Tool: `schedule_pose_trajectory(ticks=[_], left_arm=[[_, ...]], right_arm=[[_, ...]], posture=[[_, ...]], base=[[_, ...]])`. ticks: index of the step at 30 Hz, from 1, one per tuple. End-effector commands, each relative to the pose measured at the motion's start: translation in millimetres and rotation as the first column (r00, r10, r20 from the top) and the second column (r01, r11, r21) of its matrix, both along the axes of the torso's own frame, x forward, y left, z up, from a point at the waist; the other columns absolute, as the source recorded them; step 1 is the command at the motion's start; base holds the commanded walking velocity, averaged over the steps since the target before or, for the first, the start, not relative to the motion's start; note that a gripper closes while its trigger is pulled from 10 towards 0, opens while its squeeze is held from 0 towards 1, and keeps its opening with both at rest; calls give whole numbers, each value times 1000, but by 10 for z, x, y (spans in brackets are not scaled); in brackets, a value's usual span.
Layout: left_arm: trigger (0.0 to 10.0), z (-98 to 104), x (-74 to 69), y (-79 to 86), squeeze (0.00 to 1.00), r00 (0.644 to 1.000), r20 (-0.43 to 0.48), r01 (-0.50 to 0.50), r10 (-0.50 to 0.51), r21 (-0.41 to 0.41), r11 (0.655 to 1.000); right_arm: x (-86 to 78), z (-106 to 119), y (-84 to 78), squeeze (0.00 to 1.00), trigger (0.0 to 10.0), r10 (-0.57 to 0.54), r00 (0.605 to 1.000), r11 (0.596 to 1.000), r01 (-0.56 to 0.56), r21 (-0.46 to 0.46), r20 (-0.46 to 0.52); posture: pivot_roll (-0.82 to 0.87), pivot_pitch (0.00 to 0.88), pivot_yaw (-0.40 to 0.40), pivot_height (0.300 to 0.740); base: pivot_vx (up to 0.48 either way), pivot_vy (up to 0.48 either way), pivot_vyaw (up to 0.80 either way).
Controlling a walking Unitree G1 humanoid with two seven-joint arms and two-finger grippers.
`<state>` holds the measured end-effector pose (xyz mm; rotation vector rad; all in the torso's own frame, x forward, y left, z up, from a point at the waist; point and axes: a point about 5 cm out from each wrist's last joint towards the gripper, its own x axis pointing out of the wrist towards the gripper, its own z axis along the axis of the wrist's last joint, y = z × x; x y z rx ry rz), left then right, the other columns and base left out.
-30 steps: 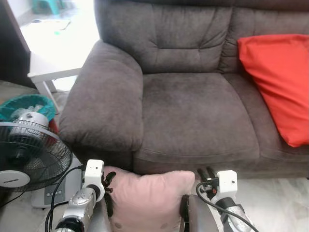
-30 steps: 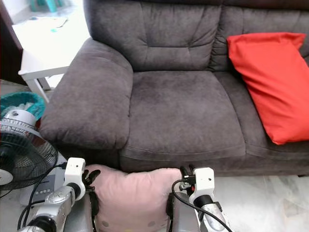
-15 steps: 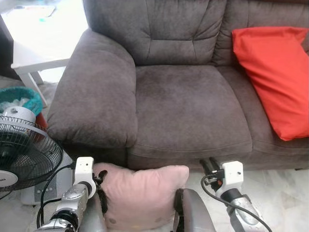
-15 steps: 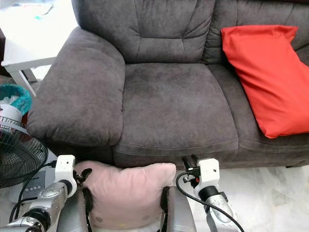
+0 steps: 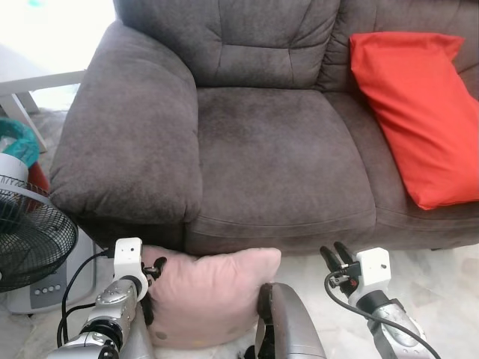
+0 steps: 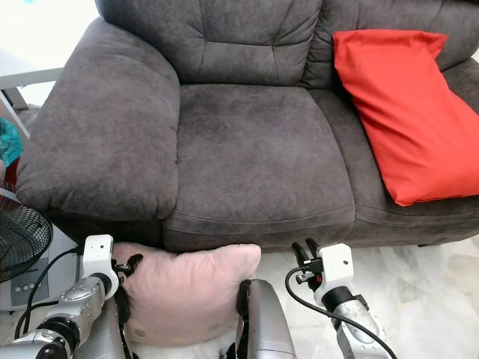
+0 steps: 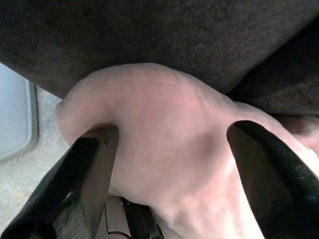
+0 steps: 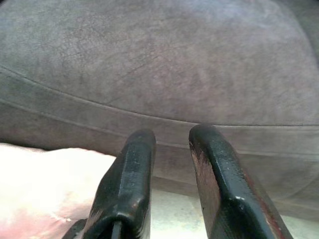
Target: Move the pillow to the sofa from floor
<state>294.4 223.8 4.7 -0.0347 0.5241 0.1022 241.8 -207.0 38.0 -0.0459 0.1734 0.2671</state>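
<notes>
A pale pink pillow (image 5: 209, 295) stands on the floor against the front of the dark grey sofa (image 5: 277, 157). My left gripper (image 5: 153, 271) is at its left edge. In the left wrist view its fingers (image 7: 94, 159) press into the pillow (image 7: 164, 144), which bulges between them. My right gripper (image 5: 334, 253) hangs to the right of the pillow, apart from it, in front of the sofa base. Its fingers (image 8: 134, 164) stand close together with nothing between them.
A red pillow (image 5: 412, 112) leans on the sofa's right seat. A floor fan (image 5: 30, 239) stands at the left by the armrest, with a teal basket (image 5: 15, 142) and a white table (image 5: 37, 78) behind it. Grey robot body parts (image 5: 284, 325) flank the pink pillow.
The view has shifted toward the sofa. My right gripper has drawn off to the right, away from the pink pillow's right edge. The left gripper stays on the pillow.
</notes>
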Motion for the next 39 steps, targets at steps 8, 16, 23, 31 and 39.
schedule_pose_trajectory(ticks=[8,16,23,31,39], left_arm=[[10000,-67,-82,127,0,990,-53,-129,130,23,991],[10000,-52,-87,204,0,976,-60,-207,210,50,977],[10000,-14,-26,142,0,979,-35,-201,201,-16,979],[1647,-33,-33,116,0,982,-51,-186,184,-17,982],[0,-87,-83,112,0,979,-81,-189,186,-28,982]], right_arm=[[-13,74,-175,0,10000,4,1000,999,-4,-37,-9],[-17,87,-261,0,10000,9,1000,998,-10,-54,-22],[-34,64,-379,0,10000,14,999,998,-16,-62,-33],[-75,51,-431,0,10000,10,999,997,-14,-78,-42],[-102,-92,-562,0,10000,-7,996,996,0,-84,-86]], posture=[[-38,152,-262,522],[-36,138,-281,522],[-48,143,-292,522],[-80,158,-298,522],[-80,169,-304,522]], base=[[0,0,0],[0,0,0],[0,0,0],[0,0,0],[0,0,0]])
